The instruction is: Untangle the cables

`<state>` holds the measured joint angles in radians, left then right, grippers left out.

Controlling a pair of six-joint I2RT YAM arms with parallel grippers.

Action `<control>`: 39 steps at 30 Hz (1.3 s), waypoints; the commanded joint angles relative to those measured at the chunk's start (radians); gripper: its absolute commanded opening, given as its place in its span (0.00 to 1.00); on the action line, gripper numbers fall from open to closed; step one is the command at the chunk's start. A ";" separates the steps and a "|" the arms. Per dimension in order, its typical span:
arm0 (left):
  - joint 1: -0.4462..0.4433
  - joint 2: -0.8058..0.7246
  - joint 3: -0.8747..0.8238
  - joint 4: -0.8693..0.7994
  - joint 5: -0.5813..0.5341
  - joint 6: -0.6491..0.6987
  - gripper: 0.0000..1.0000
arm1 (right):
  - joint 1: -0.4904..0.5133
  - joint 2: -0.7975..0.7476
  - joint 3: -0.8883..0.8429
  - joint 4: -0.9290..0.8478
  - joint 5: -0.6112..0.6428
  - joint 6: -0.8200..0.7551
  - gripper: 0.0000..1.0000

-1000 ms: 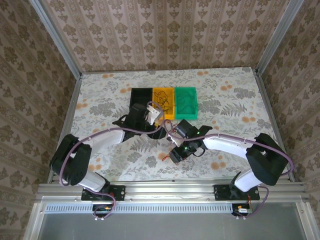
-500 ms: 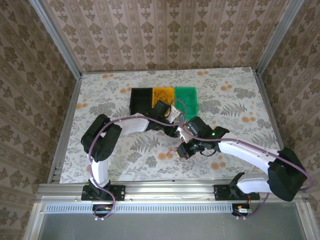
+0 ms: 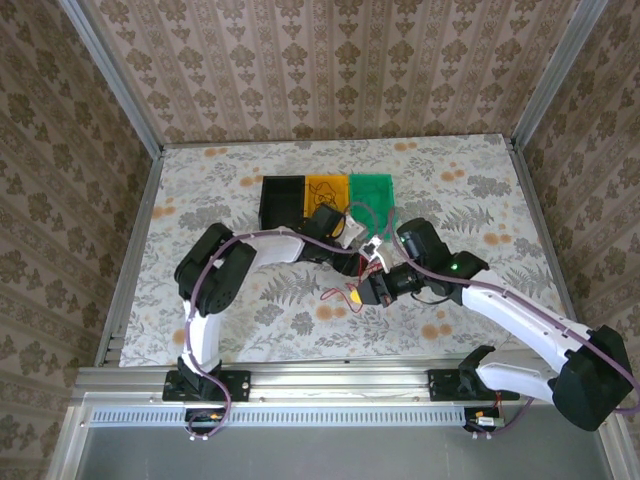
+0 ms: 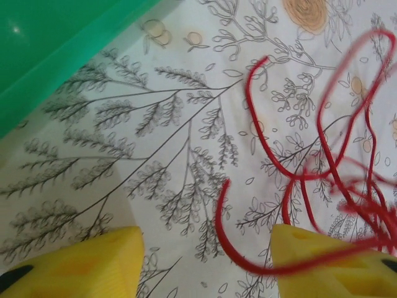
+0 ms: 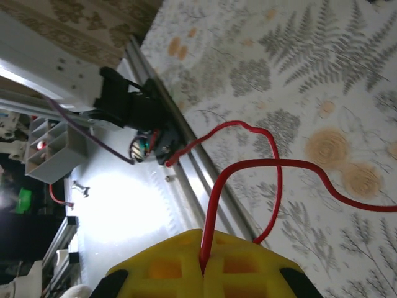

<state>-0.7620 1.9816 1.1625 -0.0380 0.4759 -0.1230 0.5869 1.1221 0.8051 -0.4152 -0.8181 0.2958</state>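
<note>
While the right tool [image 5: 203, 251] is clenching its yellow pads on a single strand of the red cable [image 5: 273, 162], the slack is trailing from it toward 9 o'clock over the near-centre tabletop [image 3: 250, 310]. Just beyond, at about 11 o'clock from it, the left tool [image 4: 205, 251] is hovering with jaws apart, pinching nothing. Red loops are bunching at 3 o'clock in its view, and one strand is crossing its right pad. Farther off, at 12 o'clock, thin dark cables [image 3: 325, 193] are lying in the orange bin [image 3: 327, 178] beside the green bin [image 3: 372, 177]. Judging by its curl, the red cable is behaving as light, limp and springy, and probably slipping under a loose pinch. One free strand beside the knot, not the bundle, is looking like the place to grip.
</note>
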 commanded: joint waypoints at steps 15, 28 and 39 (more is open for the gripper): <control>0.076 -0.687 -0.526 0.047 -0.168 -0.099 0.72 | -0.022 0.243 0.182 0.289 -0.146 0.178 0.00; 0.064 -0.734 -0.638 0.173 -0.187 -0.092 0.69 | -0.100 0.359 0.168 0.424 -0.191 0.327 0.00; 0.044 -0.545 -0.669 0.584 -0.230 -0.055 0.67 | -0.139 0.384 0.155 0.437 -0.239 0.348 0.00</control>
<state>-0.7082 1.4052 0.4835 0.4004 0.2604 -0.2184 0.4549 1.4960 0.9585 0.0029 -1.0080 0.6357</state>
